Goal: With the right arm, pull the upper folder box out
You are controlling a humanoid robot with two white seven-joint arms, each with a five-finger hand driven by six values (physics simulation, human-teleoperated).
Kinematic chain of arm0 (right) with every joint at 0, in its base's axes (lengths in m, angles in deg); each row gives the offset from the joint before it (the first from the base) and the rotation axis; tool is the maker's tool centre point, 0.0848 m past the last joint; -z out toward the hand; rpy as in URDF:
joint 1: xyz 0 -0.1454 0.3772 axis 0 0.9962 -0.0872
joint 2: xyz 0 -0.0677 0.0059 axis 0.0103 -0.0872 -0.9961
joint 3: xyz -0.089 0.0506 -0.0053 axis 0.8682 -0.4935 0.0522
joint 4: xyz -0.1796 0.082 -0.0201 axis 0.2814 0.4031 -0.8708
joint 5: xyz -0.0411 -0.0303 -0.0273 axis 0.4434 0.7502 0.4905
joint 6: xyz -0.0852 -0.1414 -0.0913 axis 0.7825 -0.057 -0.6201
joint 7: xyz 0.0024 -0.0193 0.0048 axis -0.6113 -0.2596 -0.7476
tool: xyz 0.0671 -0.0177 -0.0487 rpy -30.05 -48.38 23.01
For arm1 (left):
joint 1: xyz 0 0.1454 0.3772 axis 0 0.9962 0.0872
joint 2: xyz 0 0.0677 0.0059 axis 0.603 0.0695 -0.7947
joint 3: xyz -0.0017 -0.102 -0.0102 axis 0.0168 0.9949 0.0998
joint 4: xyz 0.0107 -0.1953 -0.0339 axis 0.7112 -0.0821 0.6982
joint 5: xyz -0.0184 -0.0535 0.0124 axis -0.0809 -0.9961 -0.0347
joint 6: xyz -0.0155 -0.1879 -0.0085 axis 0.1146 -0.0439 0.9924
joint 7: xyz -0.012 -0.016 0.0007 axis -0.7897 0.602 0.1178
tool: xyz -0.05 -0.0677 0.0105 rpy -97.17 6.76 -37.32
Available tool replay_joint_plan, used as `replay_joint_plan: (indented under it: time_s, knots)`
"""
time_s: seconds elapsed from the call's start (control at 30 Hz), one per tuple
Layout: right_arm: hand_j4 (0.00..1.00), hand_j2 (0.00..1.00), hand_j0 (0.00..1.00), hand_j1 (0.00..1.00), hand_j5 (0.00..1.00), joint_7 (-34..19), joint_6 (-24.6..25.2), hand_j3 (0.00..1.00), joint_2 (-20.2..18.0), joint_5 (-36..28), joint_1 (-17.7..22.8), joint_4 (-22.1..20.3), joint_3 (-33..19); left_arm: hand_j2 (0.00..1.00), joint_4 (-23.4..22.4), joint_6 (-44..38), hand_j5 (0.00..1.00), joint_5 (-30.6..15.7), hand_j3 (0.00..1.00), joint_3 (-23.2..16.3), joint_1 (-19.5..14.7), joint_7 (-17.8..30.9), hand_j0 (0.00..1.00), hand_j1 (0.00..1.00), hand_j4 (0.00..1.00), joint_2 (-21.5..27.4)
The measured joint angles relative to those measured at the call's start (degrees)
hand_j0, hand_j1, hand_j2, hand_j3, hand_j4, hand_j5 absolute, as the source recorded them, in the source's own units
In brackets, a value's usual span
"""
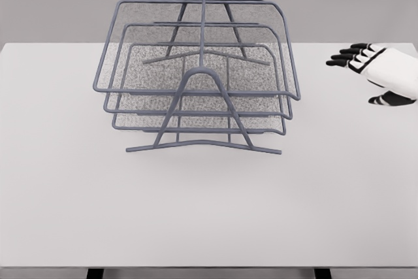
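Bare white table [209, 220] lies nearest; mid-table stands the wire rack [202, 89], its upper folder box [196, 50] seated flush on top. Far right, the right hand [377, 70] hovers with fingers relaxed, holding nothing, well apart, apparently poised to approach.

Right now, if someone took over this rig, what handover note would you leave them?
Right hand: open, fingers spread, holding nothing, above the table at its right edge, well clear of the rack.
Left hand: not in view.
Rack: grey wire, three stacked trays, centre-back of the table. Upper tray appears still seated in the frame.
Done: nothing visible yet.
Left: reach the upper tray with the right hand, grip it, pull it out.
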State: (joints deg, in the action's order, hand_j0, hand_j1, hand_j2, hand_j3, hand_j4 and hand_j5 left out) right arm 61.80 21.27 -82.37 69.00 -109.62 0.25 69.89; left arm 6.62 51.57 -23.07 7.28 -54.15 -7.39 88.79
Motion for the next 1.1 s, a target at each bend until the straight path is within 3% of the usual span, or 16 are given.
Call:
replay_joint_plan:
  time_s: [0.1, 0.13, 0.2, 0.37, 0.53, 0.8, 1.1]
  knots:
    - [1.0, 1.0, 1.0, 1.0, 1.0, -0.46, 0.02, 1.0, 1.37, -0.43, -4.39, 0.41, 0.43, 1.0, -0.01, 0.0, 1.0, 0.0, 1.0, 0.0, 0.0, 0.0, 1.0, 1.0, 1.0, 0.0]
    - [1.0, 1.0, 1.0, 1.0, 1.0, -0.59, -0.08, 1.0, 1.69, -1.27, -9.03, 1.53, 1.97, 1.0, 0.02, 0.0, 1.0, 0.0, 1.0, 0.01, 0.0, 0.0, 1.0, 1.0, 1.0, 0.0]
    - [1.0, 1.0, 1.0, 1.0, 1.0, -0.65, 0.08, 1.0, 2.06, -3.67, -14.06, 3.81, 7.24, 1.0, -0.01, 0.0, 1.0, 0.0, 1.0, -0.01, 0.0, 0.0, 1.0, 1.0, 1.0, 0.0]
    - [1.0, 1.0, 1.0, 1.0, 1.0, -0.81, -0.02, 1.0, 3.29, -5.03, -14.15, 5.55, 13.88, 1.0, 0.0, 0.0, 1.0, 0.0, 1.0, 0.0, 0.0, 0.0, 1.0, 1.0, 1.0, 0.0]
    - [1.0, 1.0, 1.0, 1.0, 1.0, -0.78, 0.0, 1.0, 3.97, -5.49, -17.31, 4.4, 15.24, 1.0, 0.0, 0.0, 1.0, 0.0, 1.0, 0.0, 0.0, 0.0, 1.0, 1.0, 1.0, 0.0]
    - [1.0, 1.0, 1.0, 1.0, 1.0, -0.9, 0.0, 1.0, 7.36, -4.09, -18.19, 4.1, 18.65, 1.0, 0.0, 0.0, 1.0, 0.0, 1.0, 0.0, 0.0, 0.0, 1.0, 1.0, 1.0, 0.0]
    - [1.0, 1.0, 1.0, 1.0, 1.0, -0.48, 0.32, 1.0, 7.64, -0.25, -18.55, 4.63, 21.31, 1.0, 0.02, 0.0, 1.0, 0.0, 1.0, 0.02, 0.0, 0.0, 1.0, 1.0, 1.0, 0.0]
